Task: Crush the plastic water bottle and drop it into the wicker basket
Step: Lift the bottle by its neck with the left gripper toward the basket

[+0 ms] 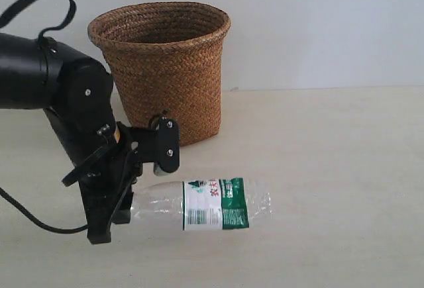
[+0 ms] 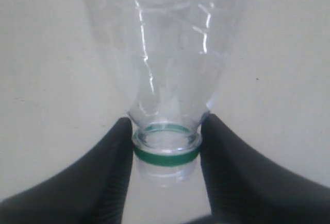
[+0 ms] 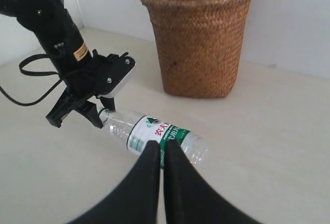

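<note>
Exterior view: the plastic water bottle (image 1: 205,203) is held on its side above the bench (image 1: 331,169), in front of the upright wicker basket (image 1: 162,69) and apart from it. At the neck end sits the left tool (image 1: 132,200). The body looks round and uncrushed.

Left wrist view: both fingers (image 2: 111,157) press the neck at the green neck ring (image 2: 165,154), so the left tool is grasping the bottle there. No cap is visible.

Right wrist view: the right tool (image 3: 163,144) is clenched on nothing, above the label. It is not touching the bottle.

Judgement: the bottle is being carried towards the basket. The next move calls for the left tool to lift the bottle over the basket rim.
</note>
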Action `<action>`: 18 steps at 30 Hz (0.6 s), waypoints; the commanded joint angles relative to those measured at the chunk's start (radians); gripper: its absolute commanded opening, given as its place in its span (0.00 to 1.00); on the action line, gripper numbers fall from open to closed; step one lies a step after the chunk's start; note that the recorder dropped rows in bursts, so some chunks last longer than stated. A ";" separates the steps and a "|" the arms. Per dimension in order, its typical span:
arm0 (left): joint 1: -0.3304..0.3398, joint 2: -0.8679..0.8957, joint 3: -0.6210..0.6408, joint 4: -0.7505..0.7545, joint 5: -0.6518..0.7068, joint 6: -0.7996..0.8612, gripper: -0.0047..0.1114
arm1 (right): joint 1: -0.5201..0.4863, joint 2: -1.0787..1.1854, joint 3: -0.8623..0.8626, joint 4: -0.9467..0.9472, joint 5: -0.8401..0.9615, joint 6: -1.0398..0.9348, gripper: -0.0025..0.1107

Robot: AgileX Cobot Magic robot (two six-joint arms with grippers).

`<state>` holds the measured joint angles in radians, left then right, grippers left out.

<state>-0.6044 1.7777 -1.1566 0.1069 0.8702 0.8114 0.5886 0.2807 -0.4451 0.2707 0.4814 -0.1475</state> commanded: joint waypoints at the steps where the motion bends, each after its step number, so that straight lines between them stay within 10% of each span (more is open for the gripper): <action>1: 0.002 -0.049 -0.044 0.018 0.001 -0.013 0.08 | 0.001 -0.003 0.040 0.001 -0.100 -0.042 0.02; 18: 0.072 -0.134 -0.196 0.230 0.139 -0.101 0.08 | 0.001 -0.003 0.050 0.011 -0.095 -0.011 0.02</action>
<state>-0.5546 1.6686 -1.3247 0.3323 0.9885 0.7266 0.5886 0.2807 -0.3967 0.2809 0.3971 -0.1554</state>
